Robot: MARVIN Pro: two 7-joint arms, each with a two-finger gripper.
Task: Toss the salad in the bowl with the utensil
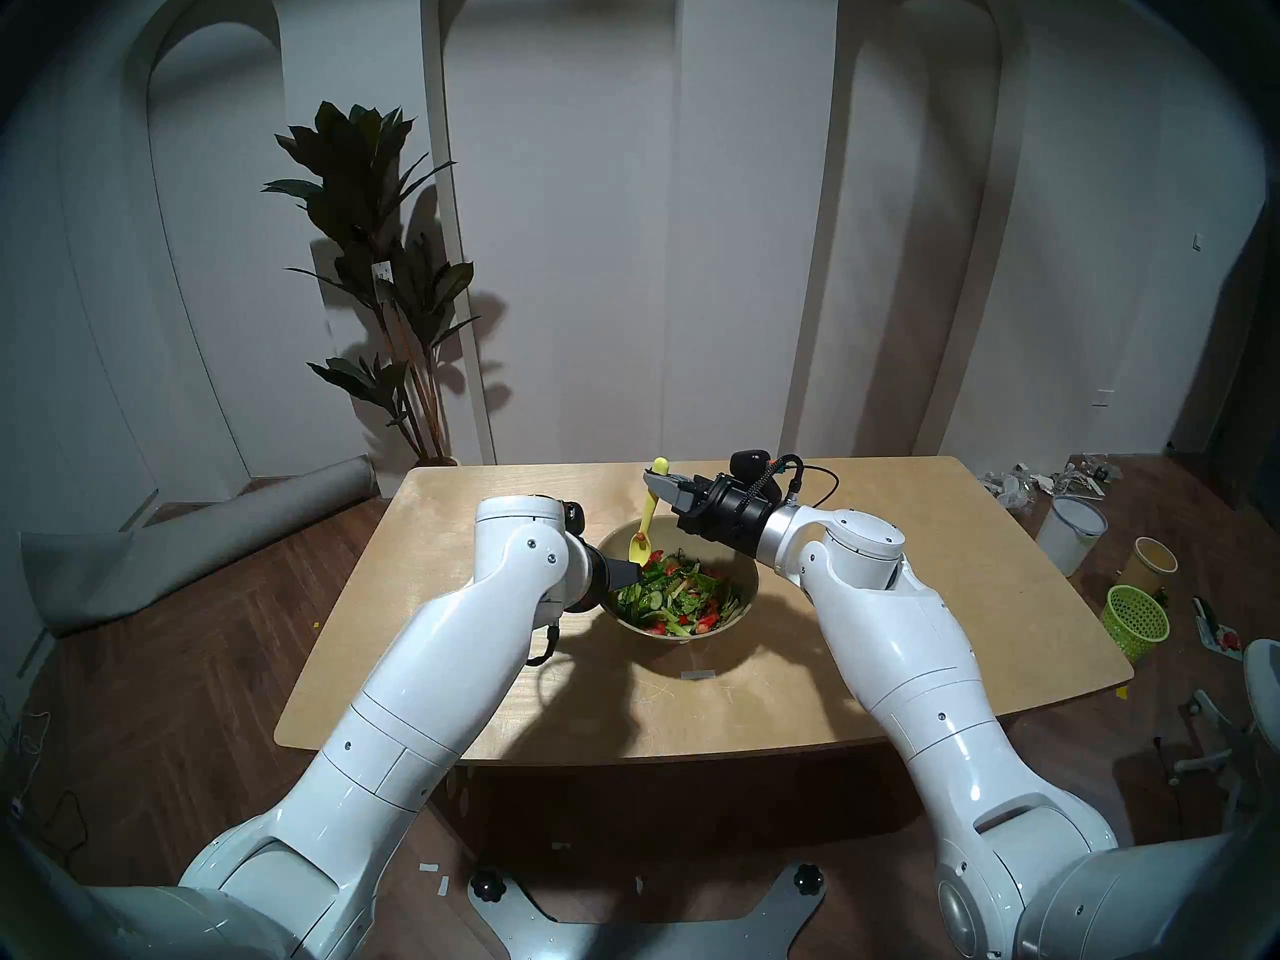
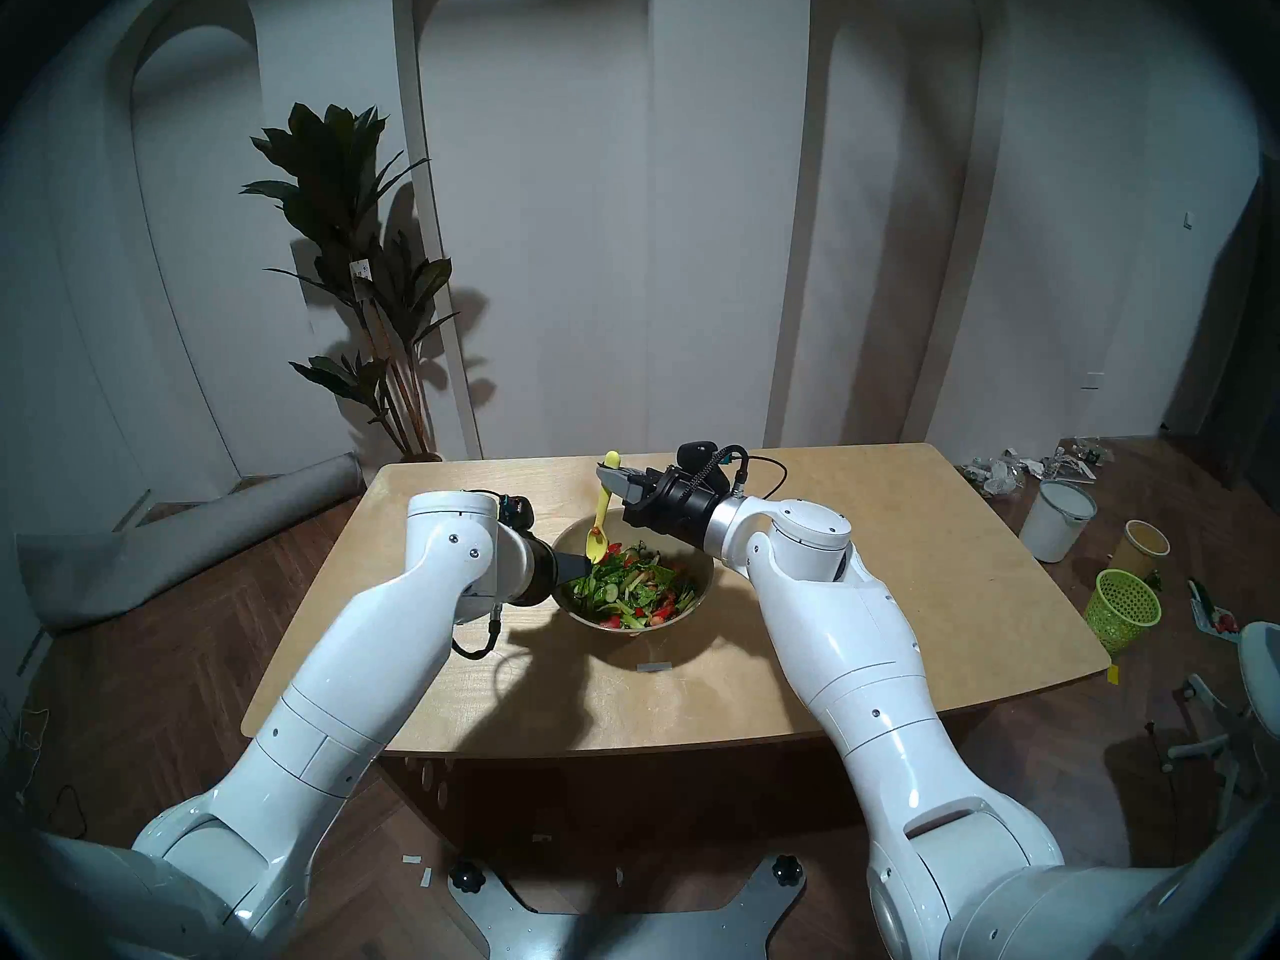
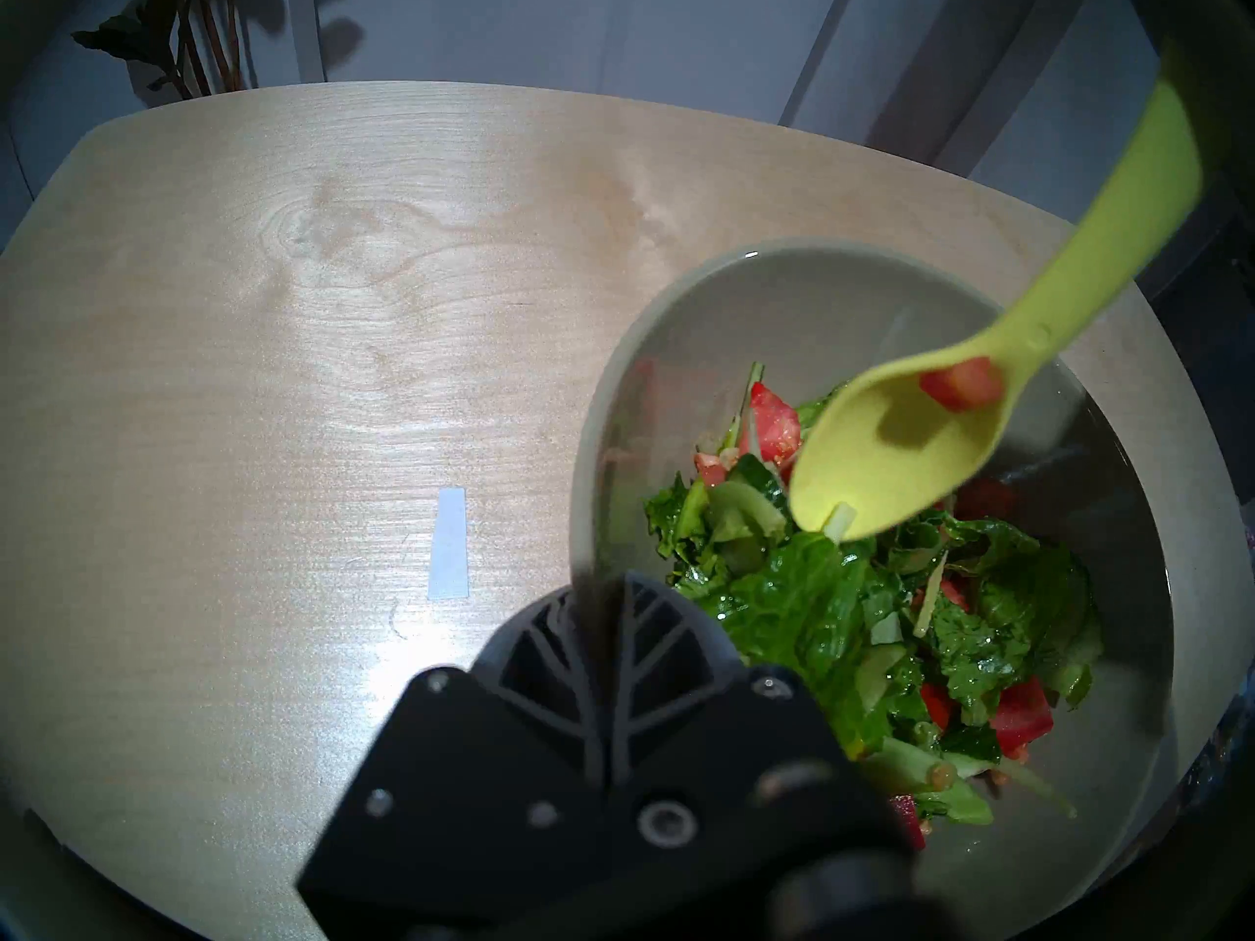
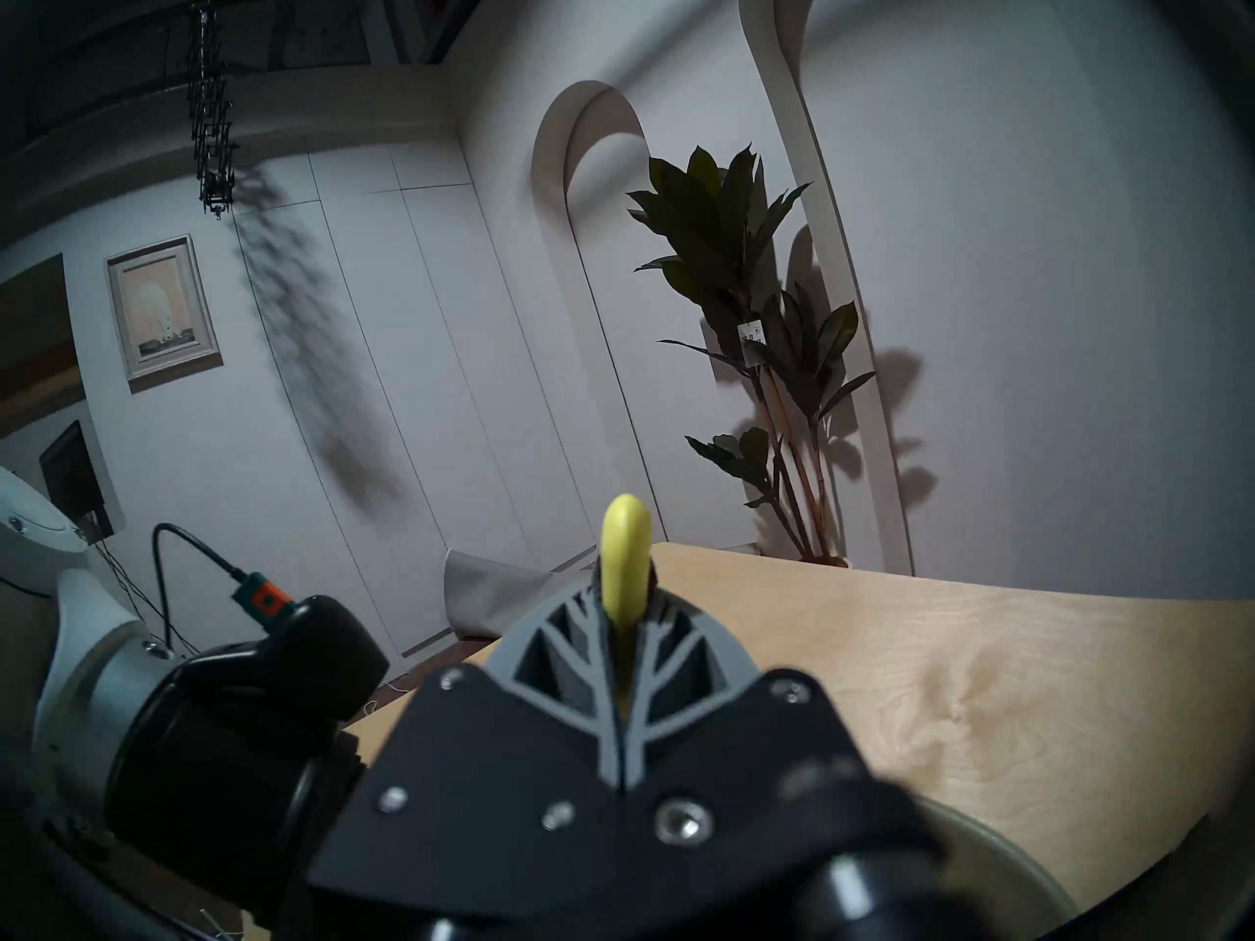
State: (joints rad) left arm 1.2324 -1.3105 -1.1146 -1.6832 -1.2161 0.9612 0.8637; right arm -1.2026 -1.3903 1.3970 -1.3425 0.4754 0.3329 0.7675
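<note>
Two-armed robot at a light wooden table [image 1: 900, 591], seen from the head and both wrists. An olive-beige bowl [image 1: 744, 588] stands near the table's middle and holds the salad [image 1: 675, 595]: chopped green leaves, cucumber slices and red tomato chunks heaped toward the near and left side of the bowl, with the far inner wall bare.

The left gripper [image 3: 597, 620] reaches down and forward to the bowl's left rim; its ribbed fingers [image 3: 652, 654] are pressed together on the rim, one on the outside wall and one on the inside against the leaves. The right gripper [image 1: 654, 484] points roughly level toward the left, above the bowl's far edge. Its grey fingers [image 4: 564, 654] are clamped on the handle of a yellow-green plastic spoon [image 1: 645, 522], the rounded handle end protruding above them.

The spoon hangs steeply, handle up and scoop down, with the scoop over the left rear part of the bowl, just above the salad. In the left wrist view the scoop faces upward and carries a single tomato chunk [image 3: 961, 383] near its neck and a pale scrap at its tip.

A small grey tape strip [image 1: 696, 674] lies on the table just in front of the bowl. A potted plant [image 1: 374, 245] stands behind the table's far left corner; a lime-green mesh basket [image 1: 1136, 619] sits on the floor to the right.
</note>
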